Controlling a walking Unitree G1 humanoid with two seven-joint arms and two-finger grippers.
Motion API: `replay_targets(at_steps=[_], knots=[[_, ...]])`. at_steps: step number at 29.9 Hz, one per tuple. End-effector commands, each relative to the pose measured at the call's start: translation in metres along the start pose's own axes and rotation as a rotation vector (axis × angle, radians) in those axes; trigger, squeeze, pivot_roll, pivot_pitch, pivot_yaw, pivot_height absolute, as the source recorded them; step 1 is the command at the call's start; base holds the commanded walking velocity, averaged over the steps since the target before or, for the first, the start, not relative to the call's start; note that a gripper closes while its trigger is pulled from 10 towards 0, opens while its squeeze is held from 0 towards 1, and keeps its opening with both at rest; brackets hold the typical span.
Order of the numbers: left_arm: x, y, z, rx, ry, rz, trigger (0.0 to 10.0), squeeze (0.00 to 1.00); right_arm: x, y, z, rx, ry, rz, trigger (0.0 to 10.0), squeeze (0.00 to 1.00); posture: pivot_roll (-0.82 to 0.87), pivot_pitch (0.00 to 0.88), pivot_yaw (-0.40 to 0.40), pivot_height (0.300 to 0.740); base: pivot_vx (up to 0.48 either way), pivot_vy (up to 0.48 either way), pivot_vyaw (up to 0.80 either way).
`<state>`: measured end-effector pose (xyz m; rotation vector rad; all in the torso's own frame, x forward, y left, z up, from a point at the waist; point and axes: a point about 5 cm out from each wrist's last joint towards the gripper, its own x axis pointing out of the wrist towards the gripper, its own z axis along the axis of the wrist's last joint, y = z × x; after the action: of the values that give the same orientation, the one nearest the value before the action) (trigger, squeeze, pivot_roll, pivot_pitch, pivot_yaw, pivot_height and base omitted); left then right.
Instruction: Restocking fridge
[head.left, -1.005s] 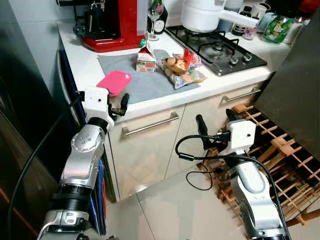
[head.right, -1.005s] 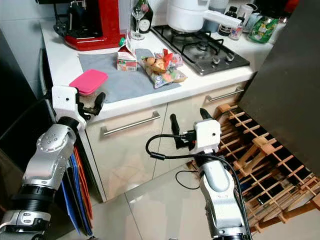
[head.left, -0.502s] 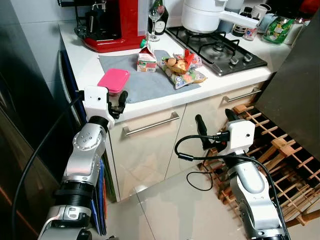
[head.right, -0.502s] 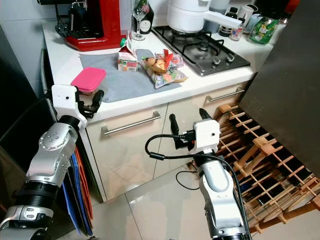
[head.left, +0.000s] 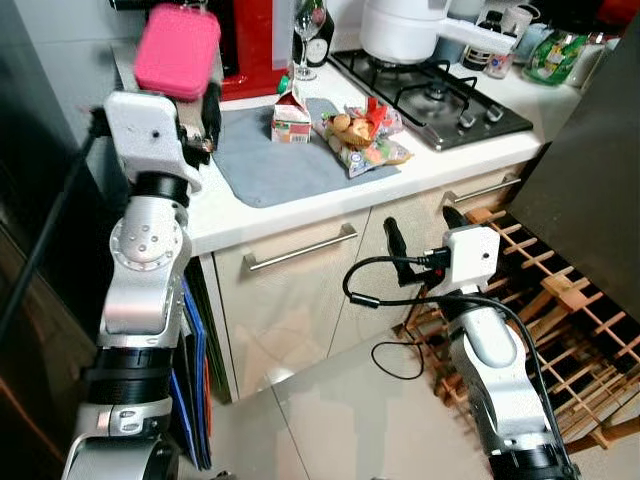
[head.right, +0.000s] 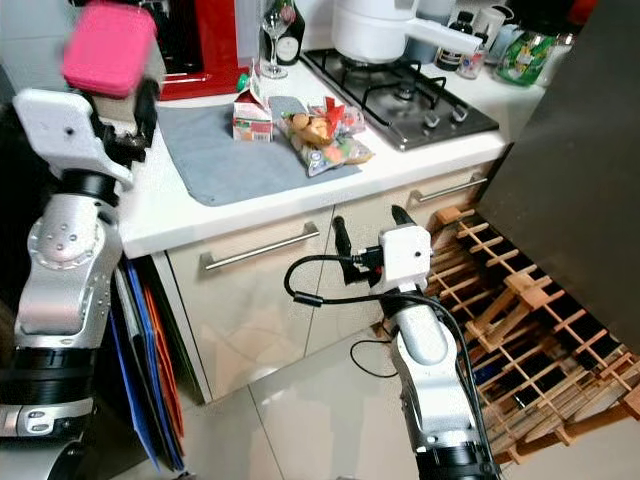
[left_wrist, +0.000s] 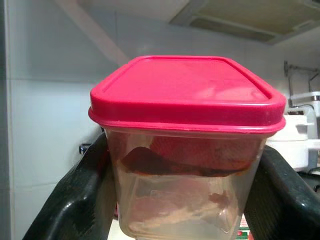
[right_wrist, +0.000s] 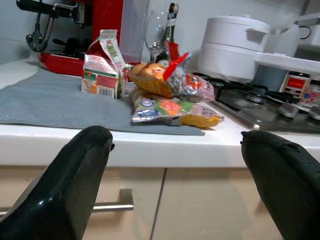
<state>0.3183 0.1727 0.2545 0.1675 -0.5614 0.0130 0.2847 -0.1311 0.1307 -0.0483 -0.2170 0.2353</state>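
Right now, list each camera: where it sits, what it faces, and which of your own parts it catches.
Head eyes: look down at the counter; both arms show, left claw raised with the pink-lidded tub, right claw low.
Left wrist: looks along its fingers clamping the tub.
Right wrist: faces the counter edge between open fingers.
Shared: carton and snack bags, seen from head and right wrist.

grey mat (head.left: 262, 165) front bare; carton (head.left: 291, 119), snack bags (head.left: 365, 139) behind

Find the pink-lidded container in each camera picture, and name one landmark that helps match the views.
Left eye view: pink-lidded container at upper left, held up in the left claw.
Right eye view: upper left.
Left wrist view: centre.
Right wrist view: not seen.
Shared landmark: small carton on the grey mat.
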Motion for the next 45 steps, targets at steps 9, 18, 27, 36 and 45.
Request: replay_targets(at_steps=[9,18,27,36,45], knots=[[-0.033,-0.027,-0.028,-0.053,0.189,-0.045,10.0,0.0,0.008,-0.004,-0.003,0.023,-0.014,-0.041,10.0,0.0,0.0,0.0,-0.076,0.74,0.0,0.0,0.0],[-0.049,-0.027,-0.045,-0.079,0.282,-0.034,10.0,0.0,0.006,-0.005,-0.004,0.034,-0.005,-0.05,10.0,0.0,-0.01,0.0,-0.076,0.74,0.0,0.0,0.0],[-0.058,-0.034,-0.052,-0.098,0.32,-0.059,10.0,0.0,0.005,-0.002,-0.007,0.029,0.009,-0.045,10.0,0.0,-0.02,0.0,-0.067,0.74,0.0,-0.342,0.44],[-0.066,-0.036,-0.056,-0.101,0.348,-0.051,10.0,0.0,-0.001,0.003,-0.01,0.032,0.021,-0.037,10.0,0.0,-0.02,0.0,-0.057,0.74,0.0,-0.424,0.78],[-0.08,-0.025,-0.063,-0.078,0.403,-0.038,10.0,0.0,-0.005,0.015,-0.015,0.063,0.045,-0.026,10.0,0.0,0.0,0.0,-0.044,0.74,0.058,-0.411,0.67]])
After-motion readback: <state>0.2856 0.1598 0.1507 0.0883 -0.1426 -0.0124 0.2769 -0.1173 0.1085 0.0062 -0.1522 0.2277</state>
